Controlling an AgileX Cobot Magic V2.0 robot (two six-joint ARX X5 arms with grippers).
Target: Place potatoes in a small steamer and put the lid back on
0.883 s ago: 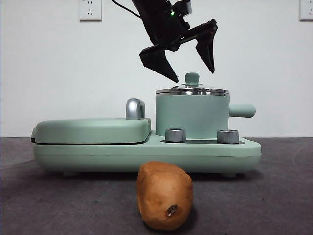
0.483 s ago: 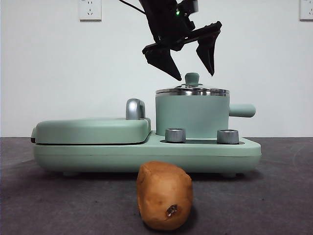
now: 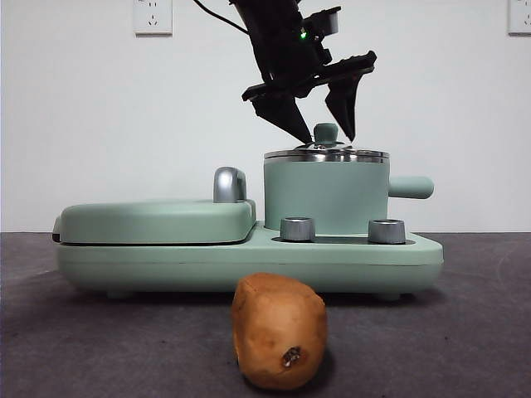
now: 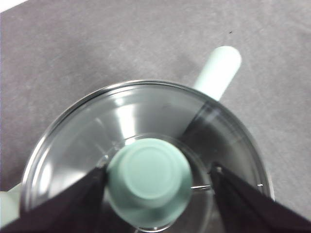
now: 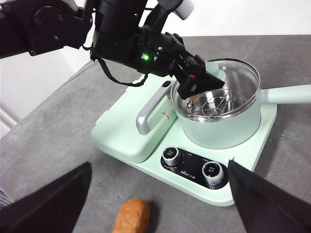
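Small red mark on the mint-green cooker base (image 5: 167, 114), beside the silver handle: too small to read.
Light print on the front panel between the two silver control knobs (image 5: 187, 173): looks like a short brand line, letters too blurred to make out.
Markings around the left silver knob (image 5: 171, 156): small light print beside it, not legible.
Markings around the right silver knob (image 5: 211, 170): small light print beside it, not legible.
Glass lid and its mint-green knob (image 4: 148, 174): plain, no lettering seen.
White wall sockets (image 3: 153, 16): no readable text.
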